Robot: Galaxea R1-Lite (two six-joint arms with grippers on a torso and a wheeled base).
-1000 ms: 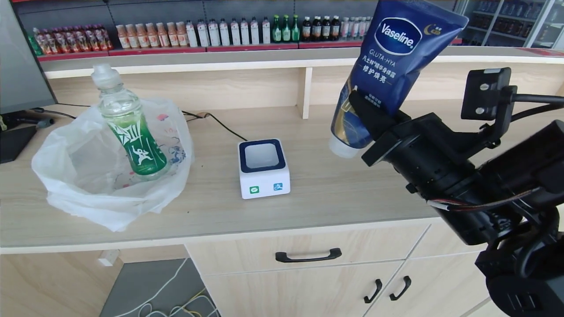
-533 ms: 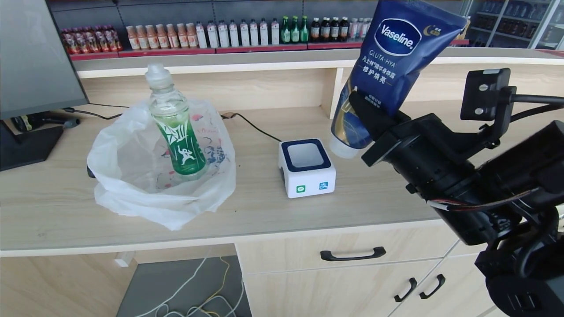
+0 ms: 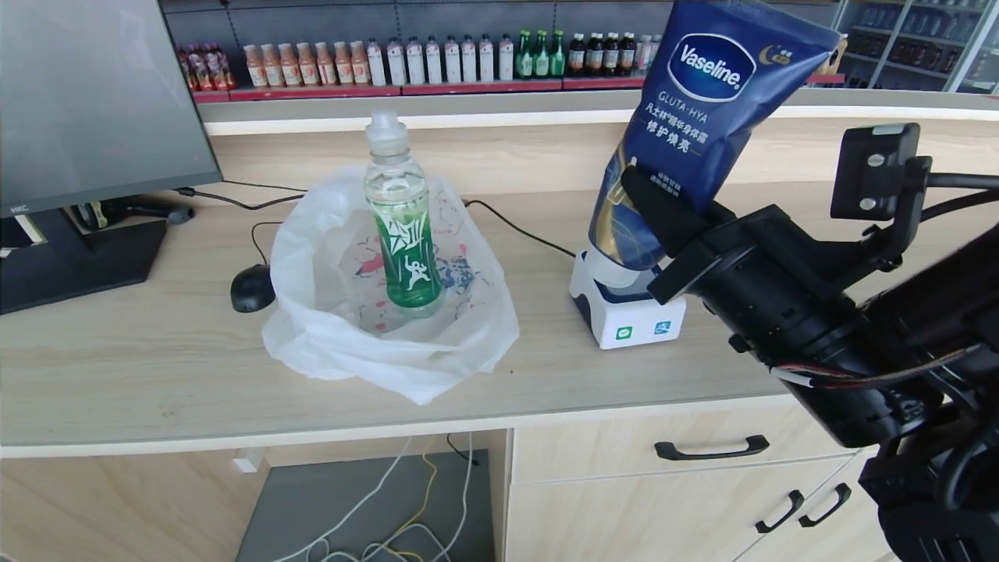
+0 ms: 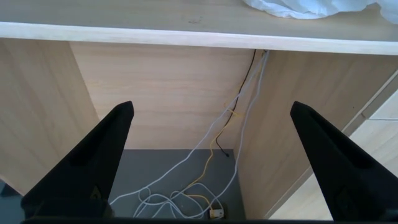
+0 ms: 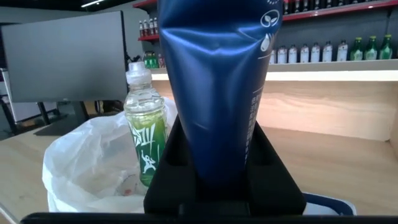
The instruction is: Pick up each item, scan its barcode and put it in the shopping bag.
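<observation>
Left claw (image 4: 211,109): fingers spread wide, nothing between them, held well above the desk (image 3: 117,367) top. Cables (image 4: 205,186) hang in the open bay ahead of it, and a scrap of white bag is cut off above.

Far left of the right claw: monitor (image 3: 94,101), cropped by the frame edge. Nearer, a black mouse (image 3: 251,287) touches or sits just beside the bag's rim; can't tell which.

Shopping bag (image 3: 390,359), white, open-mouthed, lies on the desk well left of the right claw. A green bottle (image 3: 402,234) stands inside it, roughly upright, cap up, its base blurred through the plastic.

Scanner (image 3: 632,324), a white box, sits just below and in front of the right claw. Its top window is mostly hidden by the tube's cap.

Right claw (image 3: 654,209) is clamped on the lotion tube (image 3: 702,117) near its lower third. One finger shows across the tube's front; the other is hidden behind it. The tube's long axis is near vertical, leaning right at the top: white cap end down over the scanner, flat crimped end up and cut off by the frame. In the right wrist view the tube (image 5: 214,81) shows its plain back, and whether a barcode is on it is hard to make out.
</observation>
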